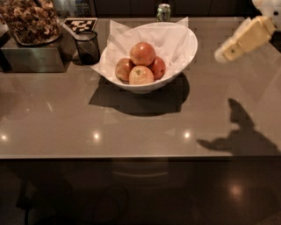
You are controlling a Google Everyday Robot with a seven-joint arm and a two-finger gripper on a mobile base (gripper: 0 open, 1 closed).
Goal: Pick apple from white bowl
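Note:
The apple (142, 53), large, round and orange-red, sits on top of the pile in the white bowl (189, 43), which is lined with white paper. A paler yellow-pink apple (141, 75) lies in front of it, and smaller red apples (158, 67) lie beside it. My gripper (221, 55) is in the air at the upper right, to the right of the bowl and apart from it, with its tip pointing down-left toward the bowl. It holds nothing that I can see.
A small dark cup (88, 47) stands just left of the bowl. A metal box (30, 59) with a tray of snacks (30, 21) is at the far left. A green can (163, 12) stands behind the bowl. A checkered marker (81, 24) lies at the back.

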